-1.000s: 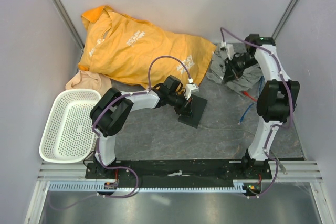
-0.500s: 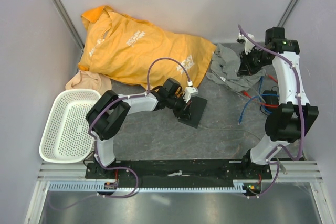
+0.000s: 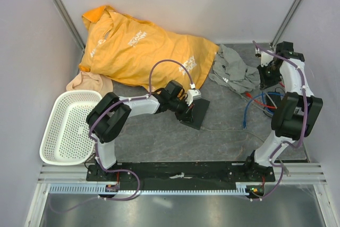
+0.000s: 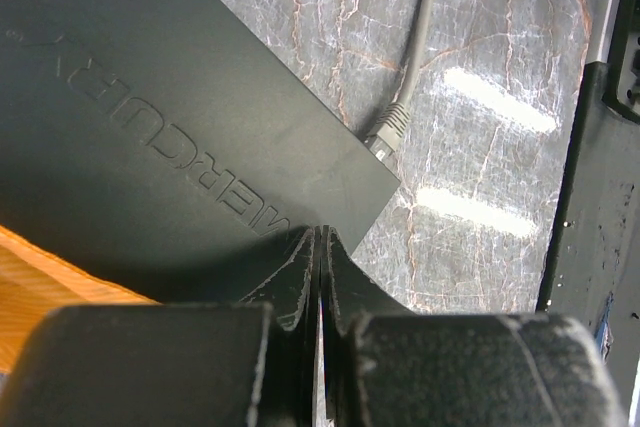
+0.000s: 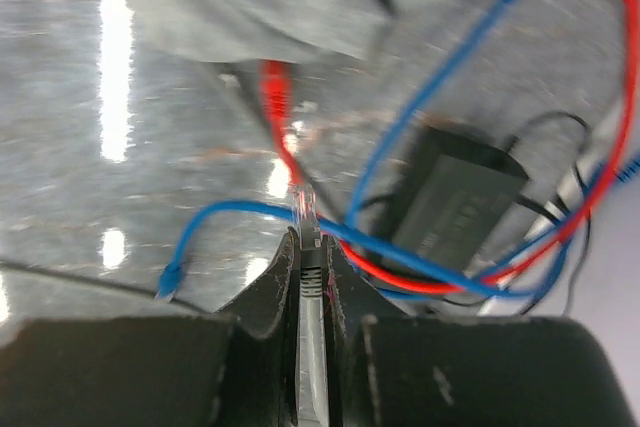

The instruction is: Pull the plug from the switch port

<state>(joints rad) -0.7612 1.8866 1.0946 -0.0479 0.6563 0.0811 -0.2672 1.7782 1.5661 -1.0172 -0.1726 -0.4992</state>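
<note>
On grey marbled surface point(image 3: 159, 136), pale walls around: black switch point(image 4: 180, 127), grey plug point(image 4: 388, 132) seated in switch port point(image 4: 373, 147). Left hand point(image 4: 316, 237) pinched closed, holding nothing, at switch edge. Right hand point(image 5: 310, 237) nearly closed over tangled cables point(image 5: 440, 67); grip unclear.

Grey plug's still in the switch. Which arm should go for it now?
Left, probably. The left gripper sits shut right at the edge of the switch, with the grey plug just ahead of its fingertips. The right gripper is far off to the right, over a blue cable.
</note>
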